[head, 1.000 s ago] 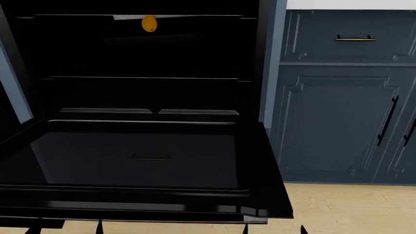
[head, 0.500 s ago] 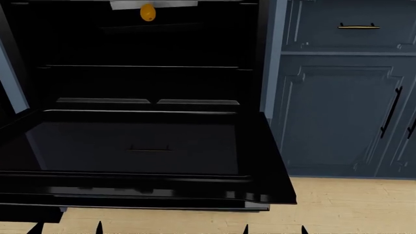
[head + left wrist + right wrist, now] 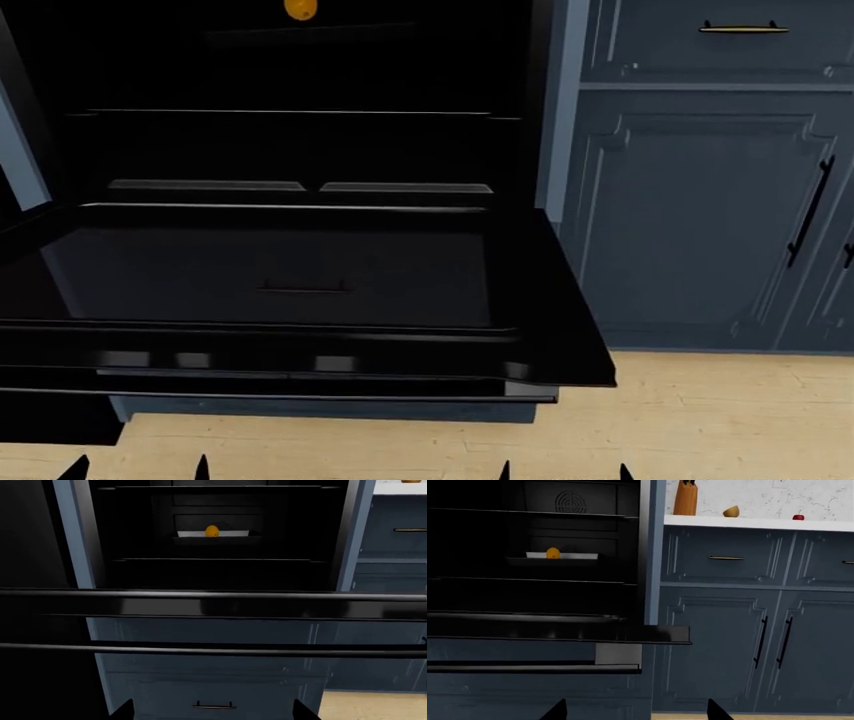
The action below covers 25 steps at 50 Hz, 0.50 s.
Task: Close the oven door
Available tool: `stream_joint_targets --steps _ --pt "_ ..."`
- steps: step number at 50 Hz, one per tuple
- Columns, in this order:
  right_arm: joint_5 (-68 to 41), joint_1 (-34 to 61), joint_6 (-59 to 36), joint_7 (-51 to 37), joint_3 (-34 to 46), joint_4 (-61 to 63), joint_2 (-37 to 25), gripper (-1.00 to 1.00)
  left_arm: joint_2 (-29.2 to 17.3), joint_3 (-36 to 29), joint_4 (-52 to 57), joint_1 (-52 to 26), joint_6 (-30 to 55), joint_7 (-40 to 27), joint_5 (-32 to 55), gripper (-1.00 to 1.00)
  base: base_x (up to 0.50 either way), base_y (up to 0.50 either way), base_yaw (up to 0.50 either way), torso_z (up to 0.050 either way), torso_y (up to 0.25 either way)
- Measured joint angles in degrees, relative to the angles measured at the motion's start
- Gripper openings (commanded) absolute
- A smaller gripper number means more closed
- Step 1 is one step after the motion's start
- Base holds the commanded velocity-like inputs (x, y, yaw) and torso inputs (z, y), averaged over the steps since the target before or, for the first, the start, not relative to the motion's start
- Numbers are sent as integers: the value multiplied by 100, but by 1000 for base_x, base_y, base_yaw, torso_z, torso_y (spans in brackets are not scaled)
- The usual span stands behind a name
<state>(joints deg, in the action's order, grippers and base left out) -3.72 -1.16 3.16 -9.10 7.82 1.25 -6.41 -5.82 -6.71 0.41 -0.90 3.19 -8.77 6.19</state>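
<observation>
The oven door [image 3: 267, 270] hangs fully open and lies flat, its glossy black inner face and dark glass window turned up. Its long bar handle [image 3: 267, 395] runs along the near edge. The left wrist view sees the oven door [image 3: 213, 605] edge-on, with the bar handle [image 3: 213, 650] beneath it. Both grippers are below and in front of the door, touching nothing. Only the dark fingertips of my left gripper [image 3: 136, 468] [image 3: 213, 712] and right gripper [image 3: 563, 468] [image 3: 637, 711] show, spread wide with nothing between them. The right wrist view shows the oven door's right corner [image 3: 667, 634].
An orange object [image 3: 300, 8] sits on a tray inside the oven cavity. Blue-grey cabinet doors [image 3: 694, 220] and a drawer with a brass handle [image 3: 741, 30] stand to the right. Another drawer [image 3: 213, 706] lies under the oven. Light wood floor [image 3: 694, 420] spreads below. A knife block [image 3: 686, 500] stands on the counter.
In the head view the whole scene has slid upward, and more floor now shows under the door's front edge. The door is still flat and open. The fingertips hold their place.
</observation>
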Motion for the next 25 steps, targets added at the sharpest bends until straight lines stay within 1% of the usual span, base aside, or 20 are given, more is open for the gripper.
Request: stream_joint_targets --steps 17,25 --pt "-88 -15 100 -74 100 4 -86 100 -96 -108 32 16 -21 -55 128 100 0 0 0 -50 0" --pt "-9 8 112 -153 175 -41 -124 100 -140 -207 52 43 -98 -118 56 100 0 0 0 -50 0"
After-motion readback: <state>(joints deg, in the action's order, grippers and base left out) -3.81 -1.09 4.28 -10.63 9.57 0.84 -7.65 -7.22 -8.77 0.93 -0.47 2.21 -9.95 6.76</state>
